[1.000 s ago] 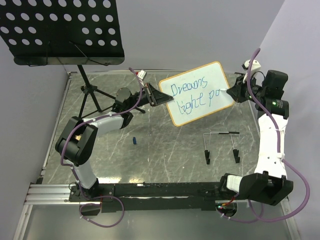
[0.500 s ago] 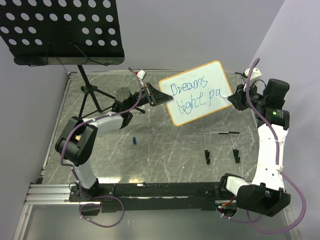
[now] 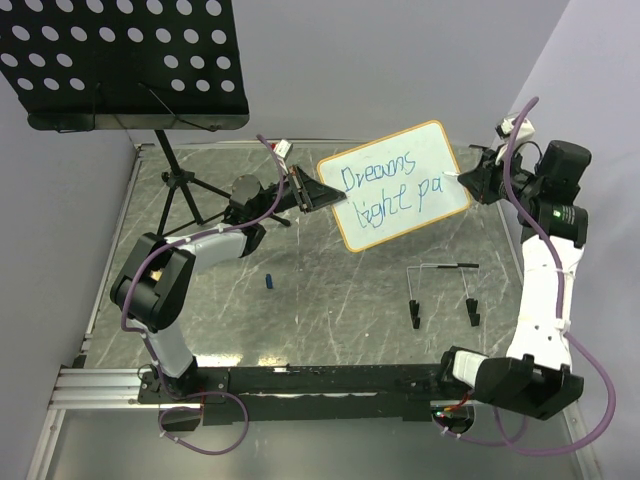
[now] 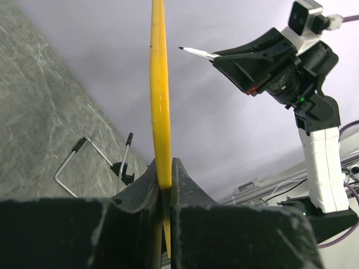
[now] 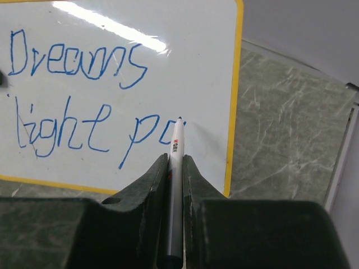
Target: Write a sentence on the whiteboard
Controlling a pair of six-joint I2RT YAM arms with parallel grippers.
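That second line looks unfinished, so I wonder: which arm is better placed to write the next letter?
Right. The right fingers grip the pen, tip aimed just past "pa" on the board. The left fingers only clamp the board's edge.

Light in your overhead view is bright and even: the table (image 3: 330,300) carries only faint, soft shadows and a mild sheen. In your right wrist view a white streak of glare crosses the top of the whiteboard (image 5: 185,67), just above the sentence (image 5: 73,131), which reads sharp. The marker (image 5: 175,147) is crisp near its tip, but the right gripper (image 5: 175,161) is dark and soft. The left gripper (image 4: 162,168) is likewise underexposed and blurred against the bright wall (image 4: 235,140).
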